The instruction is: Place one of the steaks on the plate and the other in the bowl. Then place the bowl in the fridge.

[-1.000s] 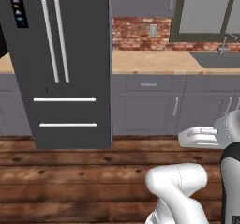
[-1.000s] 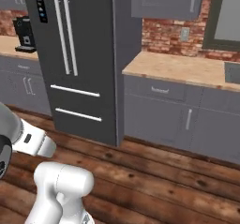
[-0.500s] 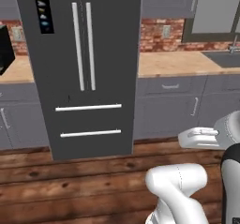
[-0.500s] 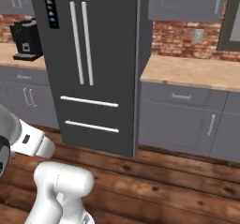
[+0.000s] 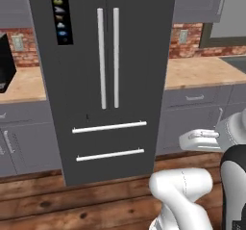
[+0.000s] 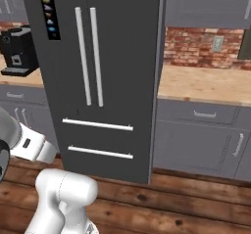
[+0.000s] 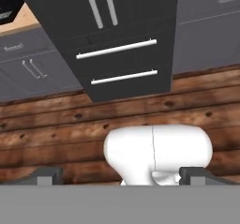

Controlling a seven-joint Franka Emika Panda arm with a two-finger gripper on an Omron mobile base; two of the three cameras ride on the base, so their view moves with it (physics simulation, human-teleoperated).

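The fridge (image 5: 110, 80) stands straight ahead, tall and dark grey, with both doors shut. Two long silver handles (image 5: 108, 56) run down its middle, and two drawers with bar handles (image 5: 109, 127) sit below. It fills the left half of the right base view (image 6: 112, 57) and its lower part shows in the hand view (image 7: 122, 26). My gripper (image 7: 122, 176) is open, its fingertips (image 7: 47, 175) far apart with nothing between them, held high over the floor and well short of the fridge. The steaks, the plate and the bowl are out of view.
Wooden counters on grey cabinets flank the fridge, one to its right (image 5: 202, 72) and one to its left (image 5: 19, 84). A black coffee machine (image 6: 17, 49) stands on the left counter. The wooden floor (image 7: 70, 124) lies between me and the fridge.
The whole picture has shifted: the base has driven nearer and the fridge now looms larger and more central. The gripper stays open.
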